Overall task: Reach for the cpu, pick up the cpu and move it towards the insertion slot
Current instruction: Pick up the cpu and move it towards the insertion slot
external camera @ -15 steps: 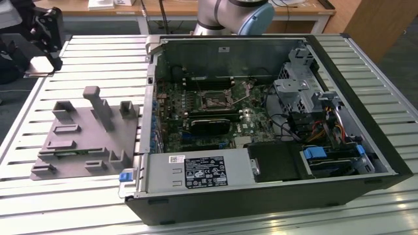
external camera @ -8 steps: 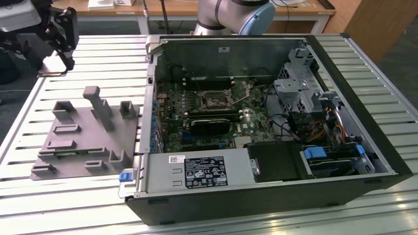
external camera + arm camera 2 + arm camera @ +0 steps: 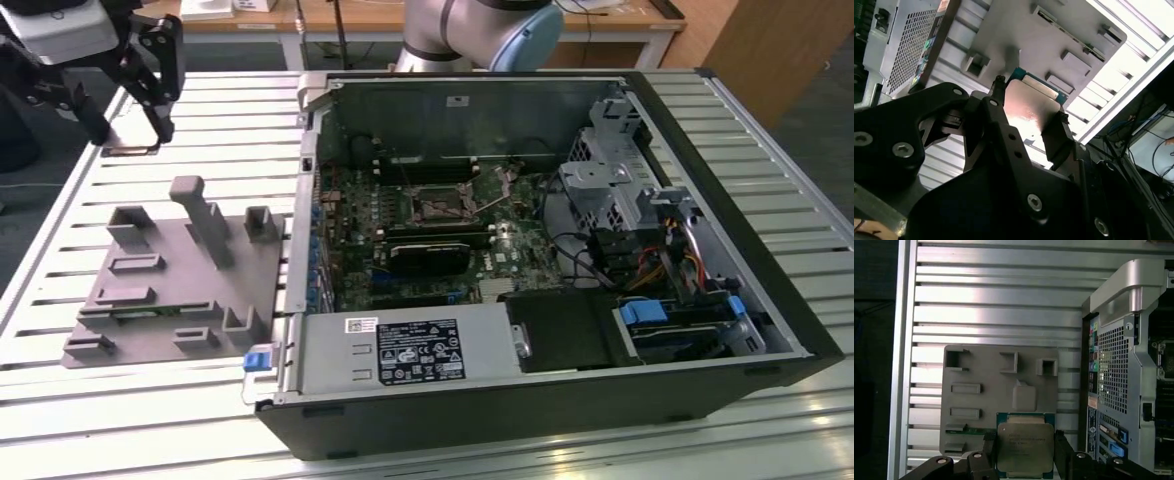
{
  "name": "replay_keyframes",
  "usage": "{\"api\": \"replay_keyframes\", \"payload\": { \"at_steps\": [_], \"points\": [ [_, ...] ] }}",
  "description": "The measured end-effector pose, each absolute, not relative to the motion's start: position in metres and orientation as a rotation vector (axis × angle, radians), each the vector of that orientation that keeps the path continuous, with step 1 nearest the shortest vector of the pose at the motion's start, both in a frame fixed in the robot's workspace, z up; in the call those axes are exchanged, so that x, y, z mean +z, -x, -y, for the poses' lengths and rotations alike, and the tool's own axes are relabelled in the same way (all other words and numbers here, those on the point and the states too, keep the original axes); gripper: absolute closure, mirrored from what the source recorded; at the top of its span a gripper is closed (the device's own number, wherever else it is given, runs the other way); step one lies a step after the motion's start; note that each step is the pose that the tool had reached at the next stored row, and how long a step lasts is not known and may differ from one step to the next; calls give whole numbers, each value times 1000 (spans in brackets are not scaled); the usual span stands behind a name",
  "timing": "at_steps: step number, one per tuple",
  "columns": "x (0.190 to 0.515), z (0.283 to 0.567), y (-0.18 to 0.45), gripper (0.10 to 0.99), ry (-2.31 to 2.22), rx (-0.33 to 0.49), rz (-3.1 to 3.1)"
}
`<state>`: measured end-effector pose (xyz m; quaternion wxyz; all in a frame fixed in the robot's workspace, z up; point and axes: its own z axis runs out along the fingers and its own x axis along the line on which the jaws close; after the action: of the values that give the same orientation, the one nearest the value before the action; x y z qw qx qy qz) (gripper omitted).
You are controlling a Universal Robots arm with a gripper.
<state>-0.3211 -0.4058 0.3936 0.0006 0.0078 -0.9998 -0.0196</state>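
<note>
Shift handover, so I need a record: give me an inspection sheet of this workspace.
Surface: slatted metal table.
Job's things: chip held in the pincer; socket inside the open computer case.
Clutter: grey plastic tray beside the case.
Grippers: pincer shut on the chip, above the table at the exterior view's left.
Cables: coloured wires inside the case.
Surroundings: wooden desks behind the table.
</note>
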Motion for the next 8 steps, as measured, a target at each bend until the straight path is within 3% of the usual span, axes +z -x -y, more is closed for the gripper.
{"api": "replay_keyframes", "payload": {
  "at_steps": [8],
  "points": [
    [394,406,302,541,-25,-61,3140]
  ]
}}
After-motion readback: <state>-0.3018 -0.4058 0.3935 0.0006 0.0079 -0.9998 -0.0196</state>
